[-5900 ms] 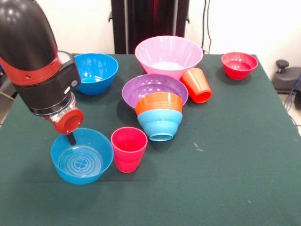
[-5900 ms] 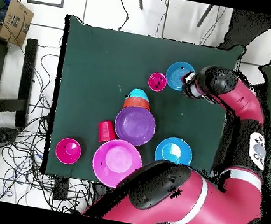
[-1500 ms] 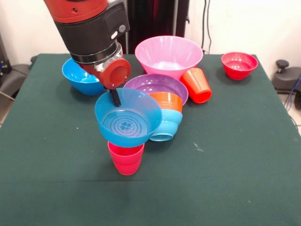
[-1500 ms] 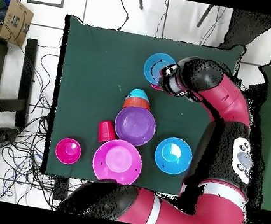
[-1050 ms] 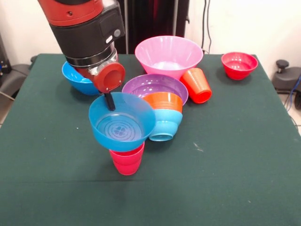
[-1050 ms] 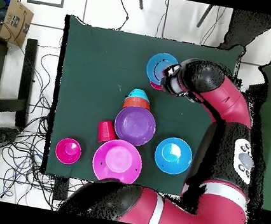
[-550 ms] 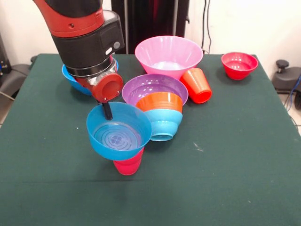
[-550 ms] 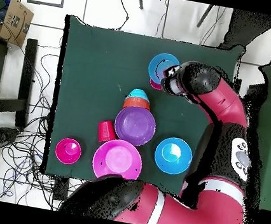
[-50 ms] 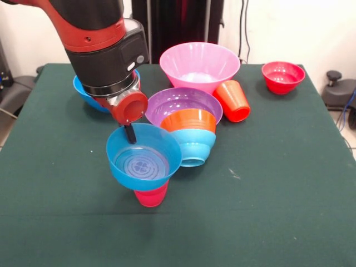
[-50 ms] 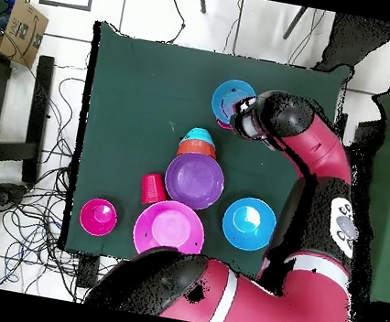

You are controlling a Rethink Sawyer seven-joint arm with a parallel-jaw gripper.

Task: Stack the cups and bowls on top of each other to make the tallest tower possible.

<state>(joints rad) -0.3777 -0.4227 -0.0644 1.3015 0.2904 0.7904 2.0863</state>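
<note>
Front view: pincer [image 9: 130, 135] pinching small blue bowl [image 9: 143, 157] rim over pinkish-red cup [image 9: 151, 196]; green table [image 9: 267, 189], white wall behind

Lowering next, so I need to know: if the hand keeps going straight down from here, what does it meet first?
The hand grips the small blue bowl by its rim; straight down, that bowl meets the pinkish-red cup beneath it. It may already be touching; depth is unclear.

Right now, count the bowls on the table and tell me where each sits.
7: pink bowl at back, red bowl back right, purple bowl centre, orange bowl nested in light-blue bowl, deep blue bowl behind the arm, small blue bowl over the pinkish-red cup.
</note>
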